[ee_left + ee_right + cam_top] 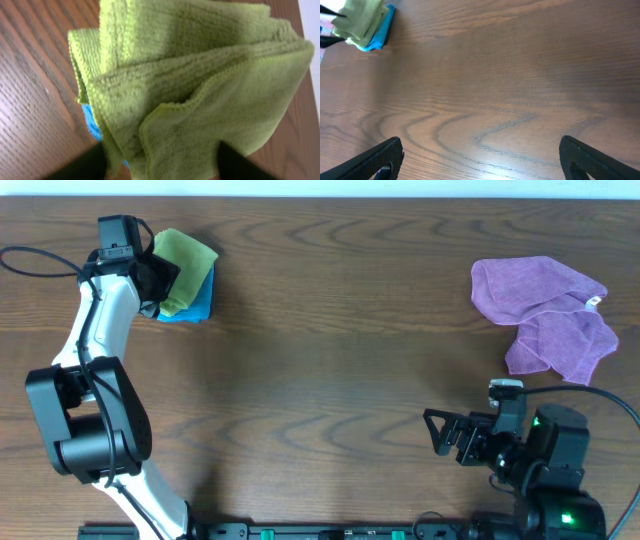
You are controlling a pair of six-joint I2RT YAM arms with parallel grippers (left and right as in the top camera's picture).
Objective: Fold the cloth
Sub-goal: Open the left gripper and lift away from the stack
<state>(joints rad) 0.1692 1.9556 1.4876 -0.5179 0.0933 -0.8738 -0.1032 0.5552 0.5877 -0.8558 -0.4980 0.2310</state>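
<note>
Far left: the cloth (186, 252) is plain lime green, with a fine ribbed pile and an edge stitched in the same green. A bright blue cloth (200, 305) shows at its near edge. Far right: a purple cloth (545, 315), plain lilac, carries a small white tag (593, 302). The table (330, 380) is dark brown with wavy, looping wood grain. The left arm (100, 320) has white links and black joints. The right arm (560, 445) is black with a green light (566, 518).

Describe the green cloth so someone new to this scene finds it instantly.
On the wooden table, go to the far-left corner, where the left gripper reaches. The cloth lies loosely folded there on top of a bright blue cloth. It is the only lime-green one; the purple cloth sits crumpled on the far right.
</note>
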